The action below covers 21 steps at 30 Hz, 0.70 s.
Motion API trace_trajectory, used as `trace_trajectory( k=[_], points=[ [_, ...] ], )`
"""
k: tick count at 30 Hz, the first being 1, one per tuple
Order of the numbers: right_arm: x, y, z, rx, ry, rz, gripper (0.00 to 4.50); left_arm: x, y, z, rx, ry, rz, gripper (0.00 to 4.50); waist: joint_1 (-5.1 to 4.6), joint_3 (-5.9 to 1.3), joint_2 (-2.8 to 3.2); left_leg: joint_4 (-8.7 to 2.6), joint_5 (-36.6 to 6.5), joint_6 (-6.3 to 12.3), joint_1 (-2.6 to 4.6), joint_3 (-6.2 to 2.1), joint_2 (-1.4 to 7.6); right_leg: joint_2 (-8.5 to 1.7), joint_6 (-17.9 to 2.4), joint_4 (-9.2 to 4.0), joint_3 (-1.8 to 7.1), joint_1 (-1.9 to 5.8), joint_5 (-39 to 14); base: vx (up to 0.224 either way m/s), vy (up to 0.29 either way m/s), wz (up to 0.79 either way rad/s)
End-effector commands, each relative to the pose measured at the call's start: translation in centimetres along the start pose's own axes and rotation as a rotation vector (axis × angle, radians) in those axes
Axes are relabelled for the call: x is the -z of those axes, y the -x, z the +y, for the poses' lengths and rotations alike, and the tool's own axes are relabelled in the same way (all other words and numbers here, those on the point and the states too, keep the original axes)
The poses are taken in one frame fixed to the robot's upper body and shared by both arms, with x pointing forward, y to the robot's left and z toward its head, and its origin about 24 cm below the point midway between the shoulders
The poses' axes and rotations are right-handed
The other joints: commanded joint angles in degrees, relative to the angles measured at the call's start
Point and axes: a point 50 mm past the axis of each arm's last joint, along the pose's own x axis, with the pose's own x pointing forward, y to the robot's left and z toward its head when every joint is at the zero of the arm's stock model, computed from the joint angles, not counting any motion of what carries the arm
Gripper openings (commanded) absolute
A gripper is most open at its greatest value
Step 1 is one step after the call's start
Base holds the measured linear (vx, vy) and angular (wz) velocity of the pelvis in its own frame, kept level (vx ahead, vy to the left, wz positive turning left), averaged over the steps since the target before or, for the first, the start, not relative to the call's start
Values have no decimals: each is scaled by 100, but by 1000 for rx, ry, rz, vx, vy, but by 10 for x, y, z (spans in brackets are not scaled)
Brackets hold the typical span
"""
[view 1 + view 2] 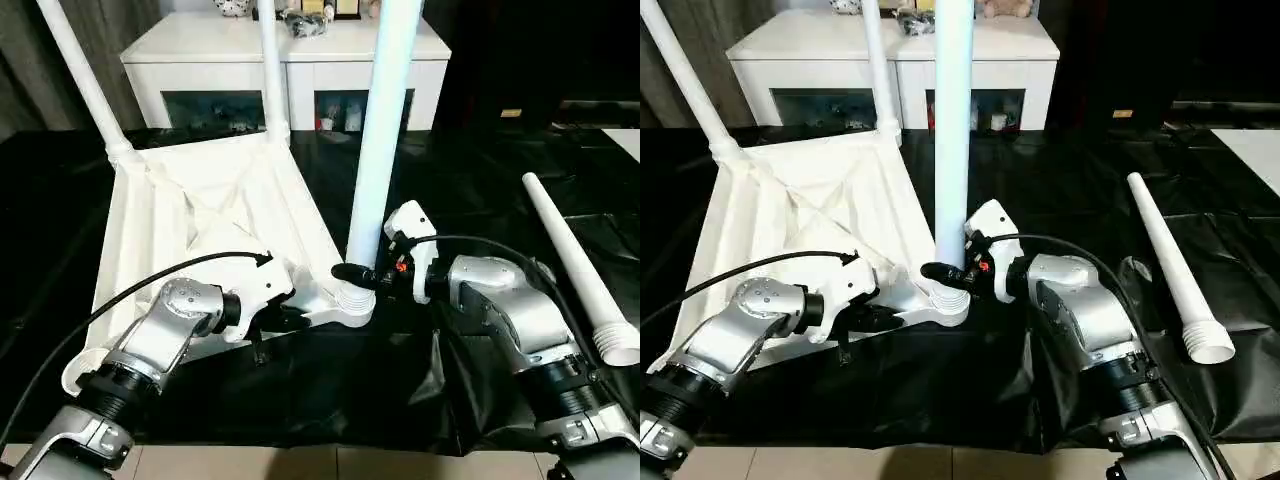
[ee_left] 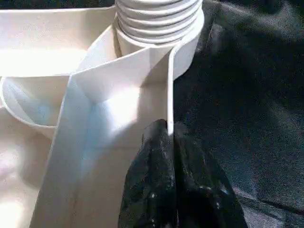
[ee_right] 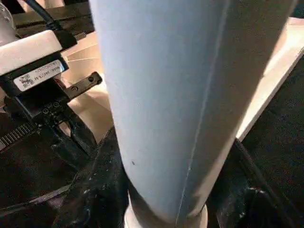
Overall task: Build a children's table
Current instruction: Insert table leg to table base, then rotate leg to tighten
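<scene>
The white tabletop (image 1: 200, 210) lies upside down on the black-covered surface, ribbed side up. Two legs (image 1: 85, 75) (image 1: 270, 70) stand in its far corner sockets. A third leg (image 1: 380, 130) stands upright in the near right corner socket (image 1: 352, 300), its threaded end (image 2: 156, 19) showing above the socket. My right gripper (image 1: 355, 272) is shut on this leg low down, a black finger (image 3: 95, 190) on each side of it. My left gripper (image 1: 290, 320) is shut on the tabletop's thin near rim (image 2: 168, 85), just beside that socket. A fourth leg (image 1: 575, 265) lies loose at the right.
A white cabinet (image 1: 290, 50) with glass doors stands behind the tabletop, small items on top. The black sheet (image 1: 330, 390) covers the work surface, and its front edge meets a pale floor strip. Black cables run along both forearms.
</scene>
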Motion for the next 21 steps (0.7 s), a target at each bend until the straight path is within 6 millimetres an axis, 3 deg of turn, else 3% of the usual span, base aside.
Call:
trace_trajectory(
  k=[1,5,6,7,9,11,13,16,21],
  points=[
    [57,-7,8,39,-145,206,183,-14,16,23,-158,-5,-53,0,3,-243,39,-491,-1835,-79,-17,-51,83,-271,-1012,-566,255,229,-1886,0,0,0],
    [55,-12,-6,237,-158,184,183,-13,15,31,-241,35,-42,0,-58,-223,28,-500,-2026,-161,-17,-72,51,-276,-839,-608,235,216,-2477,0,0,0],
    [54,-16,-14,355,-192,169,183,-14,13,35,-296,69,-39,0,-73,-216,25,-497,-2154,-180,21,-80,51,-284,-684,-662,234,175,-2864,0,0,0],
    [54,-17,-15,378,-198,168,183,-14,12,36,-308,78,-38,0,-97,-204,35,-506,-2215,-184,11,-101,41,-281,-622,-691,213,173,-3040,0,0,0],
    [54,-20,-20,458,-216,171,183,-15,7,38,-345,108,-33,0,-127,-200,21,-515,-2230,-180,-2,-105,42,-275,-575,-702,204,166,-3075,0,0,0],
    [54,-29,-21,528,-214,197,183,-17,-1,41,-406,142,-16,0,-173,-223,47,-536,-2187,-183,-7,-117,57,-272,-635,-691,201,179,-2768,0,0,0],
    [53,-39,-21,577,-212,211,183,-22,-12,42,-446,171,-8,0,-200,-203,37,-533,-2350,-209,20,-109,45,-250,-696,-707,198,142,-2754,0,0,0],
    [50,-49,-20,621,-222,215,183,-29,-23,41,-472,205,-7,0,-204,-221,36,-530,-2324,-165,17,-111,39,-272,-725,-723,201,161,-2682,0,0,0],
    [44,-68,-20,733,-289,206,183,-63,-53,31,-480,227,-56,0,-161,-269,-18,-521,-1900,-65,3,-62,54,-278,-1018,-650,251,197,-1788,0,0,0]
  ],
)
